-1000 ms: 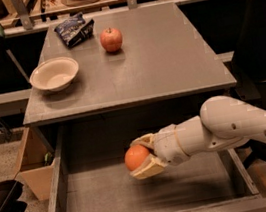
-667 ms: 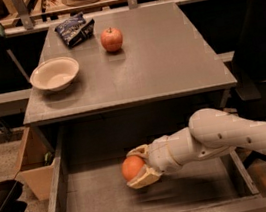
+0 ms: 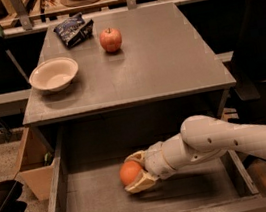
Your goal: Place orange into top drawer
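The orange (image 3: pixel 129 172) is round and bright orange, held between the two pale fingers of my gripper (image 3: pixel 135 172). The gripper is shut on it, low inside the open top drawer (image 3: pixel 94 206), near the drawer's middle and just above or on its flat grey bottom; I cannot tell if the orange touches the floor. My white arm (image 3: pixel 230 140) reaches in from the right, over the drawer's right wall.
On the grey table (image 3: pixel 167 67) above the drawer stand a reddish apple (image 3: pixel 111 39), a white bowl (image 3: pixel 53 74) and a dark snack bag (image 3: pixel 74 29). A cardboard box (image 3: pixel 31 165) sits on the floor left of the drawer. A dark chair (image 3: pixel 260 46) is at right.
My gripper has moved the orange down and to the left, deeper into the drawer toward its floor. Objects on the table have not moved.
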Action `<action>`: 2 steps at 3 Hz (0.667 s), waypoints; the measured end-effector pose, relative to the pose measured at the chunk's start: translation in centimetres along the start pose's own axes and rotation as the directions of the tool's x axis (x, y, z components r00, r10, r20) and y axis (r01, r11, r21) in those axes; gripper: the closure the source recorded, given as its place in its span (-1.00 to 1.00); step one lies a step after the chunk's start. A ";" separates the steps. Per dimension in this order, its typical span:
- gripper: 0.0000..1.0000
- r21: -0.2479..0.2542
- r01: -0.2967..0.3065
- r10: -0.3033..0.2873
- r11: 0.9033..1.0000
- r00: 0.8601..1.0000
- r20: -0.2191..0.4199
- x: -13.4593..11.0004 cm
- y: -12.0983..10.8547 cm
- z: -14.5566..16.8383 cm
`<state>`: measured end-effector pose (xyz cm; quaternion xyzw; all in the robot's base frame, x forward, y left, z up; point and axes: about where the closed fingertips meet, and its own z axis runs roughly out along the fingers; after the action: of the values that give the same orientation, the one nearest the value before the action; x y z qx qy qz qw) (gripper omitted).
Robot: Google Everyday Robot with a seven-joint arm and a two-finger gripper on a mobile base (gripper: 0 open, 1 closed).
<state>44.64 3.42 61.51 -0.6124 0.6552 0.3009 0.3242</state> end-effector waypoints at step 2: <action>-0.31 -0.006 0.002 -0.002 1.000 1.000 0.001 -0.1 0.2 0.2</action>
<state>44.49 3.67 61.46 -0.6140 0.6536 0.3027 0.3229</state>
